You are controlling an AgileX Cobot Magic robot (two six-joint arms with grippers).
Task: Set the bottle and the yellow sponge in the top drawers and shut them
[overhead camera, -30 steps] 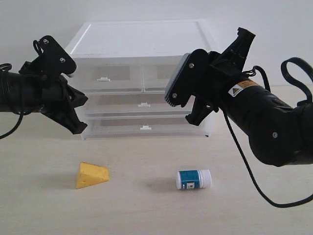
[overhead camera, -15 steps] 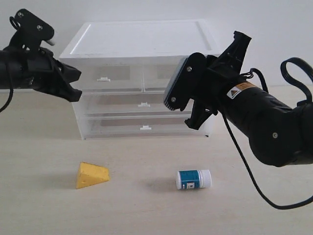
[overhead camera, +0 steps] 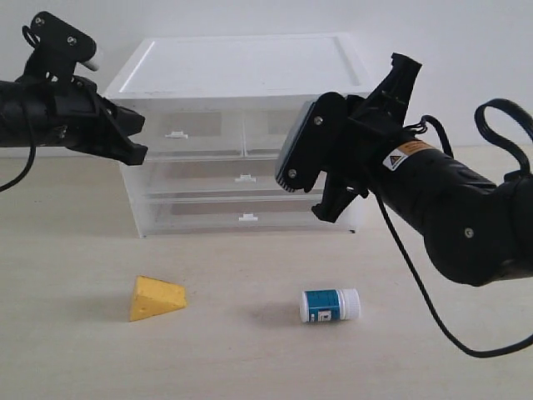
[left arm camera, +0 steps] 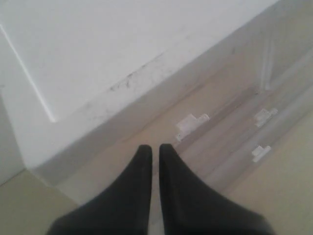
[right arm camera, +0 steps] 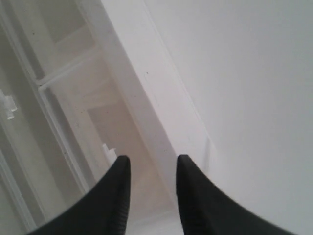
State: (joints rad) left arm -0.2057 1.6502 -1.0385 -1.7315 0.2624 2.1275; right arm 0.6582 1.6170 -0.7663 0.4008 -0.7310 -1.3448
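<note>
The bottle (overhead camera: 331, 305) lies on its side on the table, in front of the cabinet (overhead camera: 241, 75). To its left rests the yellow sponge (overhead camera: 155, 298). Both top drawers look closed: the left one (overhead camera: 179, 133) shows its tab handle (left arm camera: 190, 125), while the right one (overhead camera: 265, 127) is partly hidden behind my right gripper (overhead camera: 301, 198). That gripper (right arm camera: 153, 161) hangs open and empty in front of the cabinet's right side, close to a tab handle (right arm camera: 110, 152). My left gripper (overhead camera: 140, 142) (left arm camera: 154, 147) is shut on nothing by the cabinet's upper left corner.
Below the top pair, two full-width drawers (overhead camera: 244, 178) (overhead camera: 246, 218) are closed. The cabinet stands at the back of the pale wooden table (overhead camera: 250, 358), against a white wall. The right arm's black cable (overhead camera: 416, 283) loops down over the table.
My left gripper has risen from beside the cabinet's lower left to its upper left corner, then eased a little right. The right gripper has drifted slightly left. Bottle and sponge have stayed put.
</note>
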